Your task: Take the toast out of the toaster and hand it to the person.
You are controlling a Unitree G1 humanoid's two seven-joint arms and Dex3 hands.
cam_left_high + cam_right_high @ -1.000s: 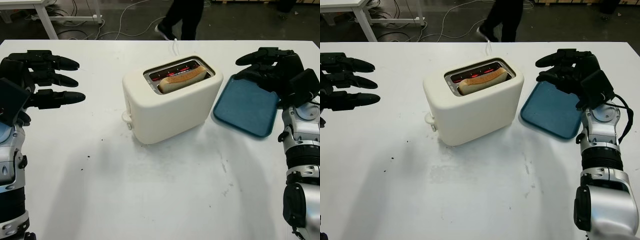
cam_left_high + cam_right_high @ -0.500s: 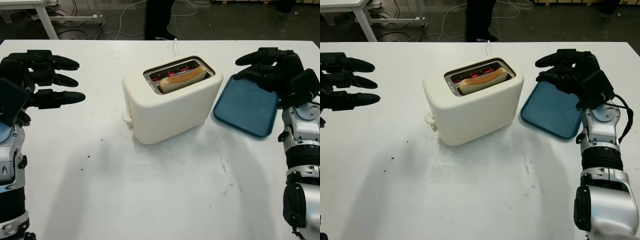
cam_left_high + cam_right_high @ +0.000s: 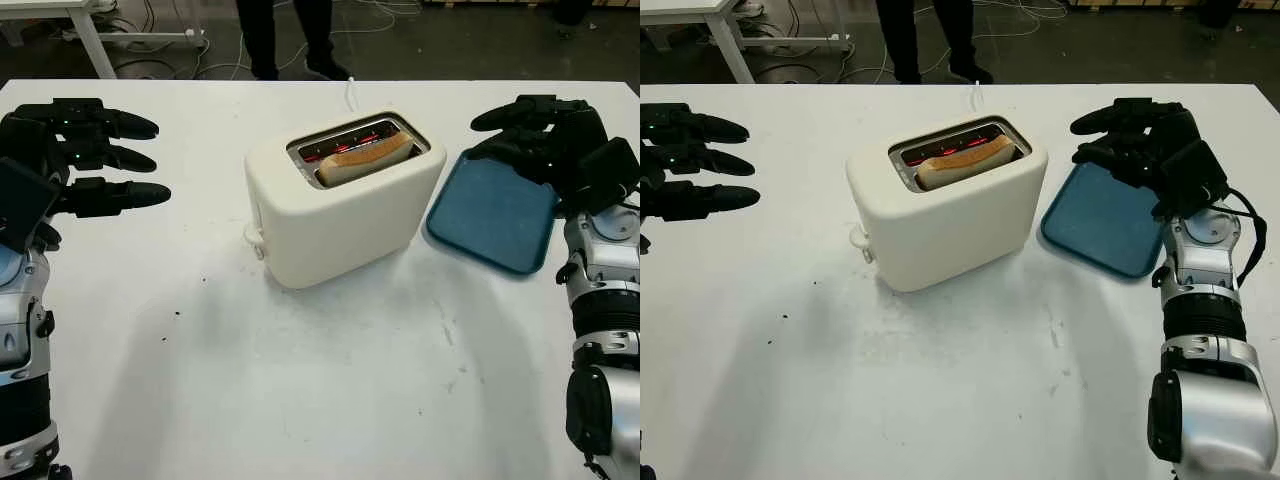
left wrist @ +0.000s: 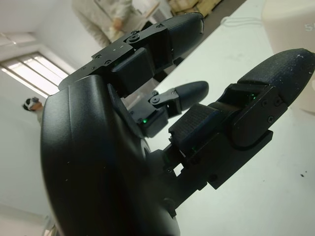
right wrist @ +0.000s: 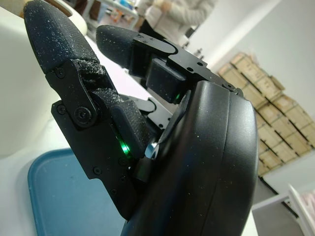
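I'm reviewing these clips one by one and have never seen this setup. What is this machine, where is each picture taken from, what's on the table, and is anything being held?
This is a humanoid robot with two black three-fingered hands. Two pictures come from a stereo camera on its head, looking down at the white table; the other two come from cameras at its wrists, close to each hand. On the table stands a cream-coloured plastic toaster with a slice of browned toast in its slot, the elements glowing red. Beside it, on the robot's right, lies a flat blue tray. The left hand is open above the table, left of the toaster; the right hand is open over the tray. Nothing is held. A person's legs show beyond the table.
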